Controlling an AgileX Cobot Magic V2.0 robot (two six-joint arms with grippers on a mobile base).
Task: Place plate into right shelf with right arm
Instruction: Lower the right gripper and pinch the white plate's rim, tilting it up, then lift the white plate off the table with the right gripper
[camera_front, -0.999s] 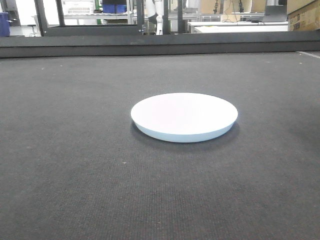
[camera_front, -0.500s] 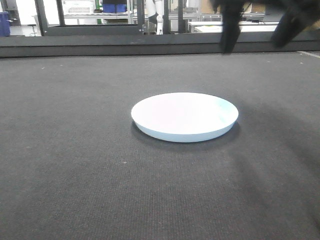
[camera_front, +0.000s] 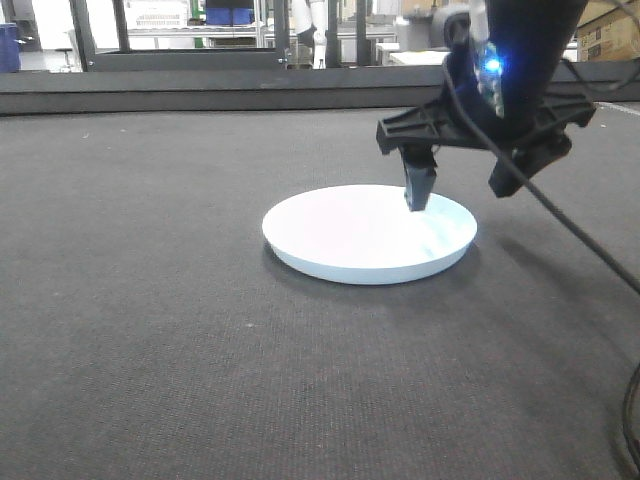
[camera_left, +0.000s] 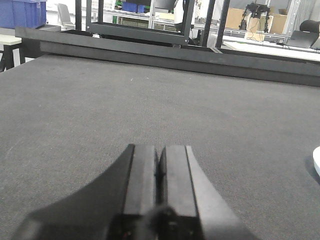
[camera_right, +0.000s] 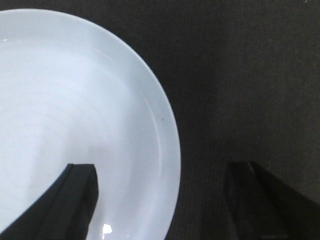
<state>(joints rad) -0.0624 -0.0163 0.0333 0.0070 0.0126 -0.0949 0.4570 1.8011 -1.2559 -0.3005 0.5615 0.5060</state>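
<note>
The white plate (camera_front: 368, 235) lies flat on the dark grey mat (camera_front: 150, 330). My right gripper (camera_front: 462, 190) hangs open just above the plate's right rim, one finger (camera_front: 418, 190) over the plate and the other (camera_front: 512, 178) outside it. In the right wrist view the plate (camera_right: 75, 100) fills the left side, and the open right gripper (camera_right: 160, 167) straddles its rim without touching it. My left gripper (camera_left: 160, 150) is shut and empty, low over the mat. A sliver of the plate (camera_left: 317, 161) shows at that view's right edge. The right shelf is out of view.
A raised dark ledge (camera_front: 200, 90) runs along the mat's far edge. Beyond it stand black frames and distant racks with blue bins (camera_front: 228, 15). A black cable (camera_front: 580, 235) trails from the right arm down toward the lower right.
My right gripper has come down from the top of the view to just above the plate's right rim. The plate has not moved.
</note>
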